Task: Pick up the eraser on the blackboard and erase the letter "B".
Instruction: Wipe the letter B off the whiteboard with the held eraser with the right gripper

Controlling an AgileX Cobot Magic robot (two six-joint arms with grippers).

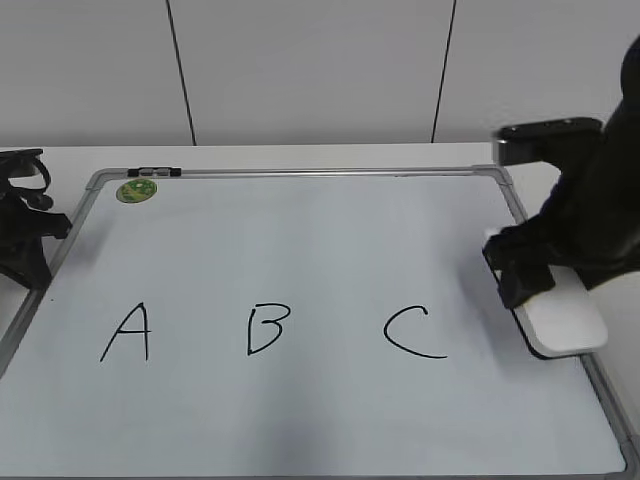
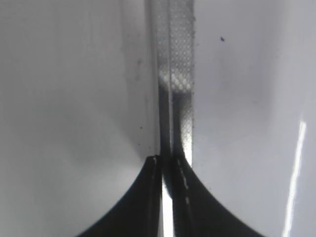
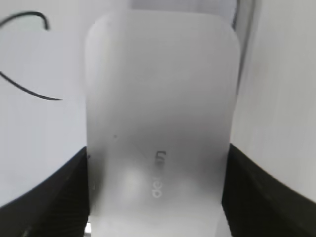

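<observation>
The white eraser lies on the right edge of the blackboard, still flat on it. My right gripper sits over its far end. In the right wrist view the two black jaws press against both long sides of the eraser, whose grey lettering shows. The black letter "B" stands in the lower middle of the board, well left of the eraser. My left gripper rests shut and empty at the board's left edge, above the metal frame.
A black "A" is left of the B and a black "C" lies between the B and the eraser; part of the C shows in the right wrist view. A round green sticker sits at the board's top left.
</observation>
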